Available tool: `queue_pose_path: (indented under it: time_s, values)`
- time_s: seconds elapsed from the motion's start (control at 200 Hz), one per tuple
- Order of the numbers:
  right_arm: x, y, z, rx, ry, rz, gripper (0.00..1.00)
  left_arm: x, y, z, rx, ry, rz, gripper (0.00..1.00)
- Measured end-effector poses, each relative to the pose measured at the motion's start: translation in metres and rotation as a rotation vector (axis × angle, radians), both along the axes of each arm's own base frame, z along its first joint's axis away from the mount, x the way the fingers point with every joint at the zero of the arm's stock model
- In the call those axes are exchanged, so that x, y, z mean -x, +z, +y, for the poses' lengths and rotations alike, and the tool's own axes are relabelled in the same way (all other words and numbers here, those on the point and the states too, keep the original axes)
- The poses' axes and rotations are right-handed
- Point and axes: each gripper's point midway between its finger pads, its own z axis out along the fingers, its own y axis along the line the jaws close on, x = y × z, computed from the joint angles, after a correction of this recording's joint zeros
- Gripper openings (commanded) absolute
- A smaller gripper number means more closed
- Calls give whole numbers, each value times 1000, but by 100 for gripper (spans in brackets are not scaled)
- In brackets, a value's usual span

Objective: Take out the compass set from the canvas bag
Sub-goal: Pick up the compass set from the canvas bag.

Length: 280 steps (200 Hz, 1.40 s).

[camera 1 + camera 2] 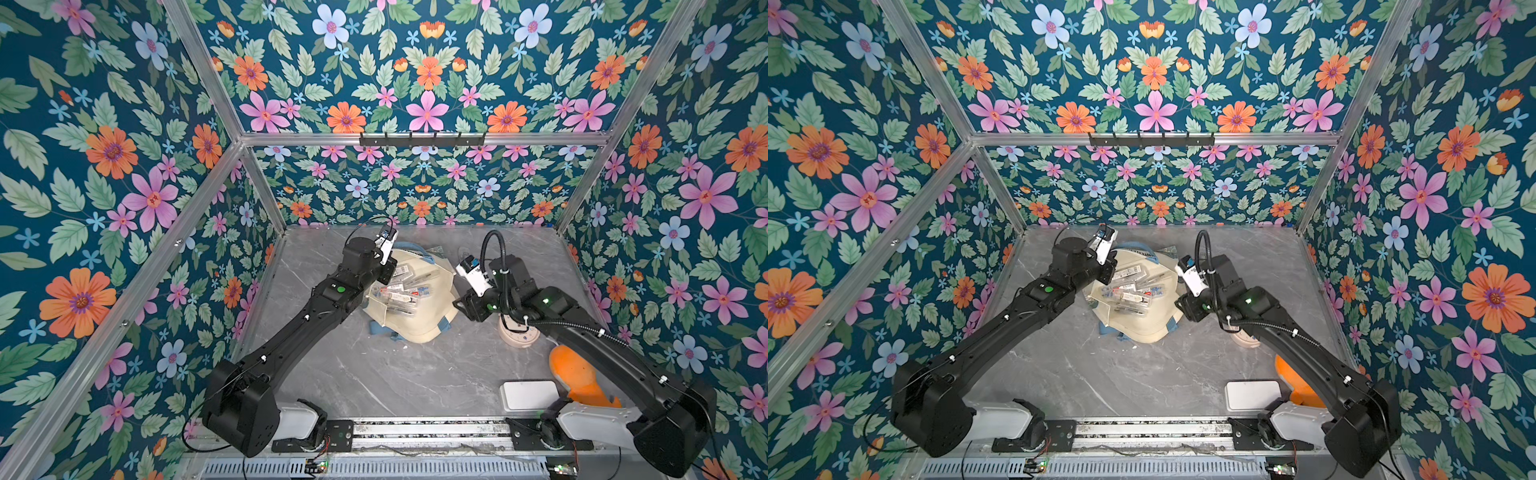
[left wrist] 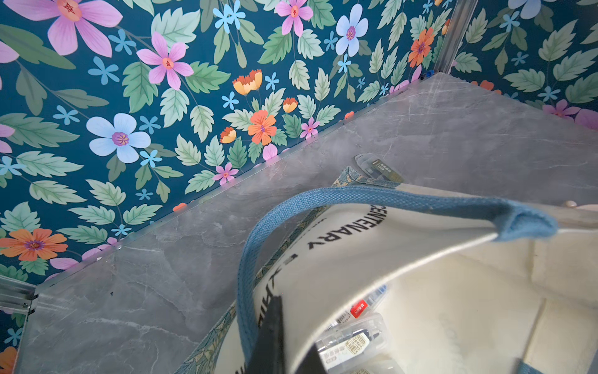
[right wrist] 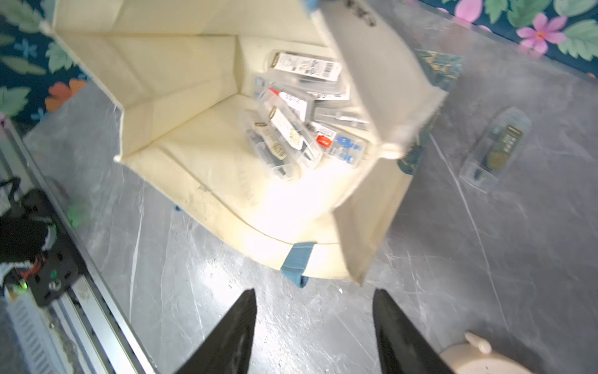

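right gripper point(image 3: 314, 293) hangs with jaws apart and empty just outside the canvas bag point(image 3: 181, 97), left gripper point(image 2: 289, 349) is pinched on its rim propping it open, so the compass set cases point(image 3: 284, 129) piled inside sit dead ahead of the right one, slantwise to its jaws.

Left gripper point(image 2: 292, 325) is pinched closed; right gripper point(image 3: 314, 293) jaws stand apart.

Cream canvas bag point(image 1: 417, 330), perhaps paisley-trimmed
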Motion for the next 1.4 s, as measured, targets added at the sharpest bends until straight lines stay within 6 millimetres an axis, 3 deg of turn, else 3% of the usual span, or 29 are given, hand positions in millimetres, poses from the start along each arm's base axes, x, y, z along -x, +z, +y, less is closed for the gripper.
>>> queue_pose_path:
  time_s: [0.13, 0.46, 0.81, 1.07, 1.2, 1.4]
  values:
    - [14, -24, 48, 43, 213, -93, 50, 1, 0, 0, 5, -2, 3, 0]
    - [-53, -88, 113, 221, 375, -232, 45, 1, -3, -2, 10, -9, 9, 0]
    - [-70, -133, 128, 312, 461, -257, 53, 3, -4, -5, 22, -27, 15, 0]
    - [-80, -159, 137, 351, 491, -248, 53, 3, -5, -7, 28, -36, 14, 0]
    - [-85, -170, 138, 372, 490, -241, 49, 3, -5, -7, 28, -37, 15, 0]
    - [-88, -170, 137, 386, 479, -249, 38, 3, -5, -7, 29, -36, 13, 0]
